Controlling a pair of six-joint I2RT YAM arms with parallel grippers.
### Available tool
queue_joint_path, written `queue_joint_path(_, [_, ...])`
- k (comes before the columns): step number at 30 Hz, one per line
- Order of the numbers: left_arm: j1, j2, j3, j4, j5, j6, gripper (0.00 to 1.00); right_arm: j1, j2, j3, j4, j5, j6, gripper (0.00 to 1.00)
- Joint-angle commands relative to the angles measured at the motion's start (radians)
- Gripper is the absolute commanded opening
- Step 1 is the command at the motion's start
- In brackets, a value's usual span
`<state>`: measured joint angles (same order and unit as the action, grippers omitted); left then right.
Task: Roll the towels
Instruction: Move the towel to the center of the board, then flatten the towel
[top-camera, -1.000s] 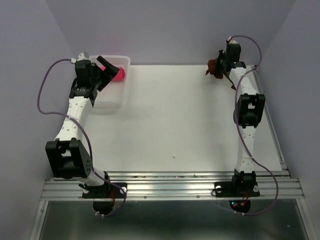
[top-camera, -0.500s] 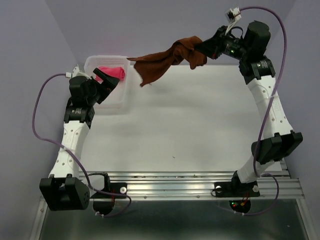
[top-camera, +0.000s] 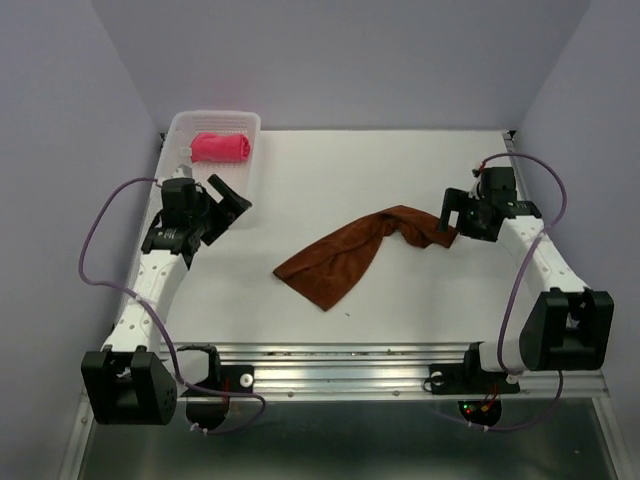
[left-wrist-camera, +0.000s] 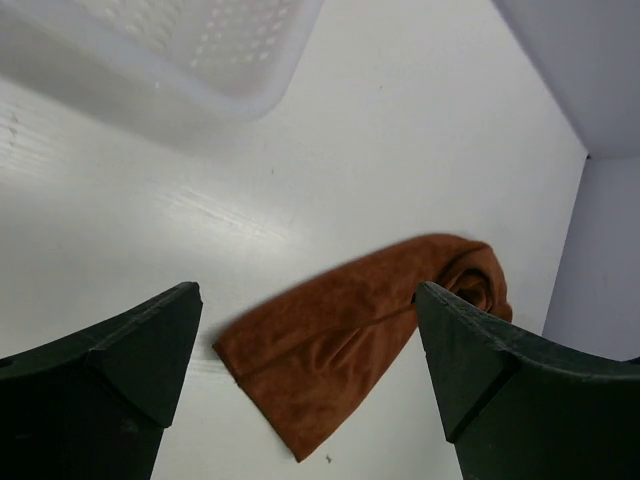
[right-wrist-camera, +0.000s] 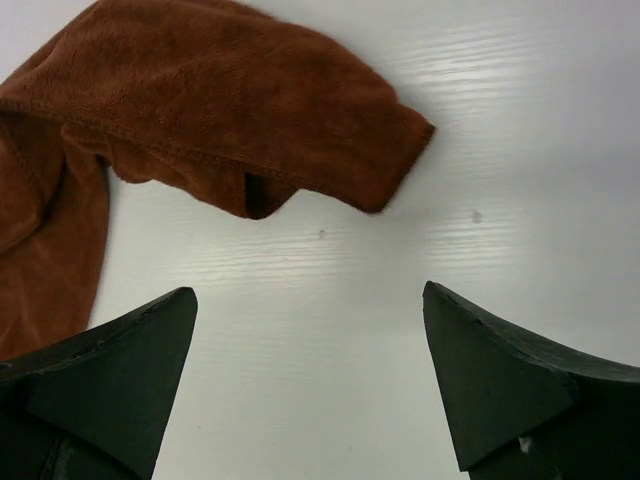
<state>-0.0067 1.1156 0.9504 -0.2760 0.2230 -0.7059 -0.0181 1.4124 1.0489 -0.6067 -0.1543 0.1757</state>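
The brown towel (top-camera: 340, 260) is lying loose on the white surface (top-camera: 400, 170), roughly midway between the arms, while the pink towel (top-camera: 220, 147) is sitting in the basket (top-camera: 176, 128) at the far left corner, looking already rolled. Both tools are standing spread and gripping nothing: the left tool (top-camera: 230, 197) is hovering near the basket, and the right tool (right-wrist-camera: 308, 295) is hanging just beside the cloth's bunched end, not touching it. The brown towel's long axis is running diagonally, its flat broad end pointing toward the near left and its folded-over, twisted end pointing toward the far right. That crumple is looking like the main hazard: rolling from it as it lies would probably be giving a lopsided, slack roll, and a pinch there may be catching only one layer, dragging the cloth askew
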Motion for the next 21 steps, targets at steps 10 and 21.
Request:
queue_joint_path(10, [-0.311, 0.069, -0.177, -0.122, -0.063, -0.092, 0.98, 0.006, -0.245, -0.018, 0.012, 0.326, 0.18, 1.0])
queue_joint_path(21, [-0.335, 0.082, -0.325, 0.061, -0.079, -0.23, 0.8, 0.006, -0.208, -0.099, 0.117, 0.222, 0.266, 1.0])
